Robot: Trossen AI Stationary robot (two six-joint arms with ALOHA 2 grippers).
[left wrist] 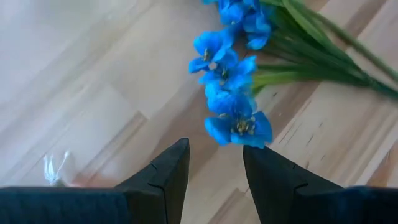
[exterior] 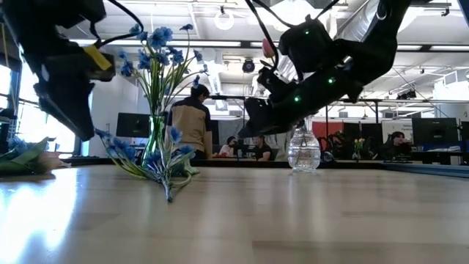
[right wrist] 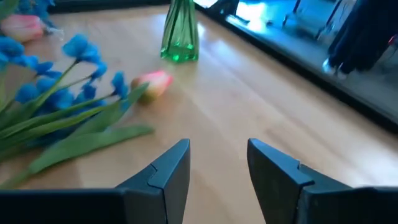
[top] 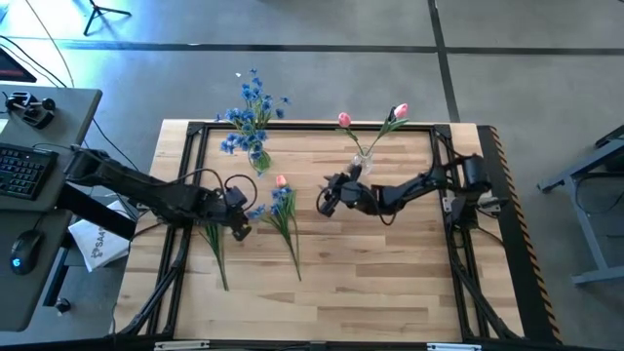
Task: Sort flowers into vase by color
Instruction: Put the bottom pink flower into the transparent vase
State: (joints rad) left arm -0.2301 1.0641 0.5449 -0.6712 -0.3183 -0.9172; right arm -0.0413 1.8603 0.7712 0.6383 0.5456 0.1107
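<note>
Blue flowers [left wrist: 233, 102] just ahead of left pincer [left wrist: 214, 165], parted, holding nothing.

In the left wrist view, the long green stems [left wrist: 323, 59] of the loose blue-blossomed artificial flowers [left wrist: 233, 93] ran out past the picture's edge, so their ends were unseen. A crumpled clear shape [left wrist: 56, 169] beside the dark left gripper [left wrist: 214, 171] was too blurred to identify. In the right wrist view, the green glass vase [right wrist: 179, 34] was cut off at its top. In the low view, the dark right gripper [exterior: 253, 121] covered part of the clear glass vase [exterior: 303, 152].
</note>
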